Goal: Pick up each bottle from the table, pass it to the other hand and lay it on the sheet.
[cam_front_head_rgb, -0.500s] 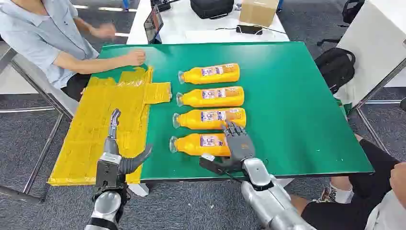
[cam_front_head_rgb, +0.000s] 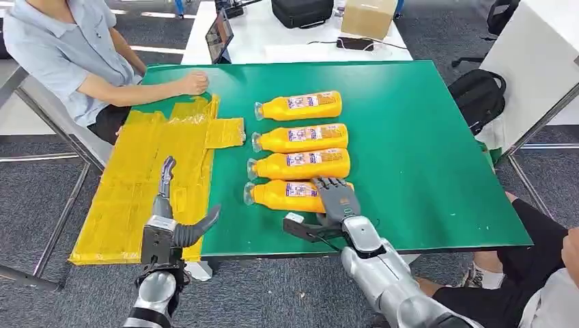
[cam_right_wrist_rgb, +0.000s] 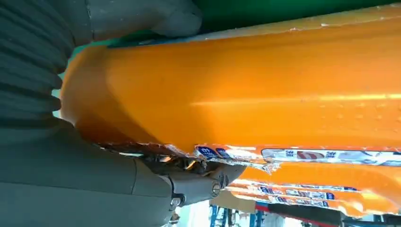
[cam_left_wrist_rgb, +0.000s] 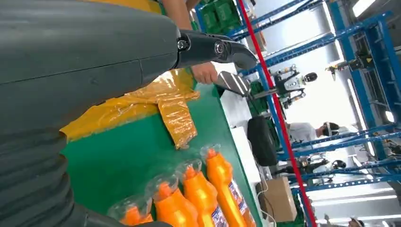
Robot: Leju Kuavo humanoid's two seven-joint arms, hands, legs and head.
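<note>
On the green table (cam_front_head_rgb: 423, 150) the right robot hand (cam_front_head_rgb: 338, 199) apparently grips the nearest bottle (cam_front_head_rgb: 287, 195)

Four orange bottles (cam_front_head_rgb: 298, 105) lie on one green desk (cam_front_head_rgb: 423, 150), beside one yellow sheet (cam_front_head_rgb: 147, 178); two people sit nearby.

The right hand (cam_front_head_rgb: 337, 199) has moved up the table a little and now wraps the nearest bottle (cam_front_head_rgb: 287, 195) at its bottom end. That bottle has slid closer to the bottle (cam_front_head_rgb: 300, 166) next to it. The left hand (cam_front_head_rgb: 174, 222) has stayed about where it was over the yellow sheet (cam_front_head_rgb: 130, 198). The person's far hand is gone from sight, behind their body.
</note>
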